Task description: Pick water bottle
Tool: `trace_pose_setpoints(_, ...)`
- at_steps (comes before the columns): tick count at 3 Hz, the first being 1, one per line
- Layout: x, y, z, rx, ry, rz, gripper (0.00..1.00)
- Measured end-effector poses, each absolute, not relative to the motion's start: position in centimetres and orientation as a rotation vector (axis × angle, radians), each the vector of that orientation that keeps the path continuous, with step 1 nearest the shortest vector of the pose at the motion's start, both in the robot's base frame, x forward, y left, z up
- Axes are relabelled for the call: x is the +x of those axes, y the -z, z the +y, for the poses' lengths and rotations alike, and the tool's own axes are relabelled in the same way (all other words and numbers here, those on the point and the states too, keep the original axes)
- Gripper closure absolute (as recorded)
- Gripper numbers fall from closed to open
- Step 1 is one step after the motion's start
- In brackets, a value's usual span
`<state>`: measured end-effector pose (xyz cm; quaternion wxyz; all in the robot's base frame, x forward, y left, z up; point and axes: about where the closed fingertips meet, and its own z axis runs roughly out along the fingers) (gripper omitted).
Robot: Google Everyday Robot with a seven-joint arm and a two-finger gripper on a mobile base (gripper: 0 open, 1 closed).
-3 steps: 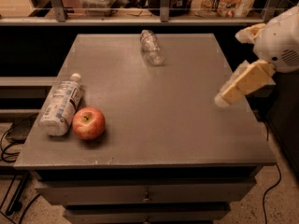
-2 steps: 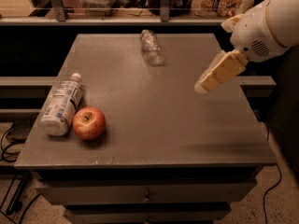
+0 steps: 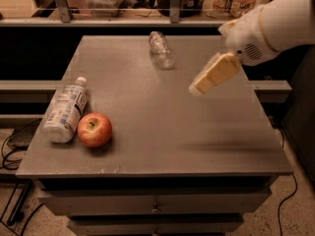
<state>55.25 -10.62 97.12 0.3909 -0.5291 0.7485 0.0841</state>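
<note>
The water bottle (image 3: 161, 49) is small, clear and crinkled. It lies on its side near the far edge of the grey table (image 3: 162, 132), at the middle. My gripper (image 3: 197, 88) reaches in from the upper right on a white arm. It hangs above the table, to the right of the water bottle and nearer to me, not touching it.
A larger bottle (image 3: 65, 110) with a white label and white cap lies on its side at the table's left. A red apple (image 3: 94, 130) sits against it. A shelf with packages runs behind the table. Drawers are below the table's front edge.
My arm and gripper have moved left, from over the table's right edge toward its middle and closer to the water bottle. The objects on the table have not moved.
</note>
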Motion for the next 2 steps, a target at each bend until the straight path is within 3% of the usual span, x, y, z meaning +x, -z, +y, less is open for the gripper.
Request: trace_pose_setpoints(2, 62.3, -94.2, -4.3, -1.239, -0.304, 1.891, 0.00)
